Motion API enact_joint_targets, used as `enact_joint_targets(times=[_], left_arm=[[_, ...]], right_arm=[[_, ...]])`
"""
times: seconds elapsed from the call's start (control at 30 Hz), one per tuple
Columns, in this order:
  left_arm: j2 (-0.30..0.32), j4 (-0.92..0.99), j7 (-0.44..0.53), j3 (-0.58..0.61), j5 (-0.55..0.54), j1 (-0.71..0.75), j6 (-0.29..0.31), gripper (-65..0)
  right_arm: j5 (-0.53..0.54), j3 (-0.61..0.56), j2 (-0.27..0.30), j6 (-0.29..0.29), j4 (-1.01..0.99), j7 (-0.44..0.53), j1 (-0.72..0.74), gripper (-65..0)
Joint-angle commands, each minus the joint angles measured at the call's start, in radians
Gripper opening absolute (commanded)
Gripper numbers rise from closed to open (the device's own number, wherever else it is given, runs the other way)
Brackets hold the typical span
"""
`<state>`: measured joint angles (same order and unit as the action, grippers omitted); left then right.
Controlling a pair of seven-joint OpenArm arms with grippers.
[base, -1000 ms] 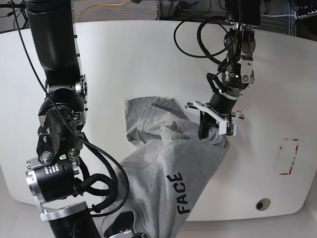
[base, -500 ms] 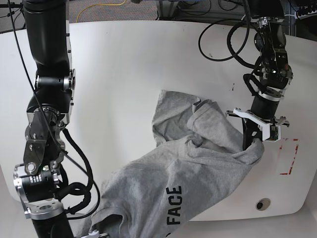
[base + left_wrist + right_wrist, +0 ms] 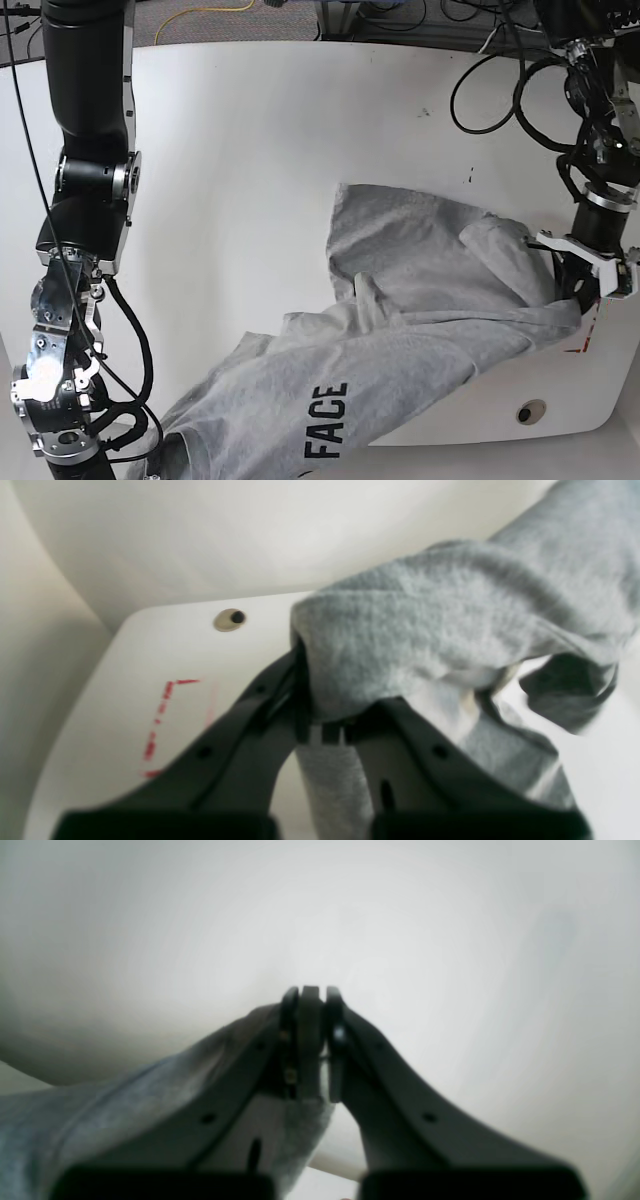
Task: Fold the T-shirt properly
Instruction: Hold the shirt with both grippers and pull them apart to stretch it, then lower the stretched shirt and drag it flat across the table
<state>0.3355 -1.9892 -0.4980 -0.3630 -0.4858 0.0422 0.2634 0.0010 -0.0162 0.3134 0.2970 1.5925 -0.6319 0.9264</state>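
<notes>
While each end effector (image 3: 325, 730) (image 3: 310, 1040) clamps it, the T-shirt (image 3: 400, 340) hangs stretched — crumpled.

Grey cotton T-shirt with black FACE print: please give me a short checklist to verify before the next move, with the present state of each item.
1. Left gripper shut on grey cotton T-shirt: ok.
2. Right gripper shut on shirt cloth: ok.
3. Shirt spread flat on white table: not ok, bunched folds.
4. Shirt wholly on table: not ok, front part hangs past the edge.
5. Red dashed marking uncovered: ok in left wrist view.
</notes>
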Motion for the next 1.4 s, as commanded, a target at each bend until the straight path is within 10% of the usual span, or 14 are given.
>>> enact_joint_targets(times=[0.0, 0.9, 1.37], left_arm=[[0.037, -0.023, 0.031, -0.041, -0.046, -0.037, -0.006, -65.0], [0.38, -0.015, -0.054, -0.124, -0.27, -0.46, -0.006, -65.0], [0.348, -0.015, -0.049, -0.018, -0.265, -0.311, -0.006, -65.0]], right_arm=[[-0.008, 0.005, 0.02, -0.008, -0.008, 0.03, 0.064, -64.4], [-0.009, -0.001, 0.048, -0.008, -0.047, 0.025, 0.283, -64.4], [-0.003, 0.008, 0.097, -0.008, 0.021, -0.024, 0.116, -64.4]])
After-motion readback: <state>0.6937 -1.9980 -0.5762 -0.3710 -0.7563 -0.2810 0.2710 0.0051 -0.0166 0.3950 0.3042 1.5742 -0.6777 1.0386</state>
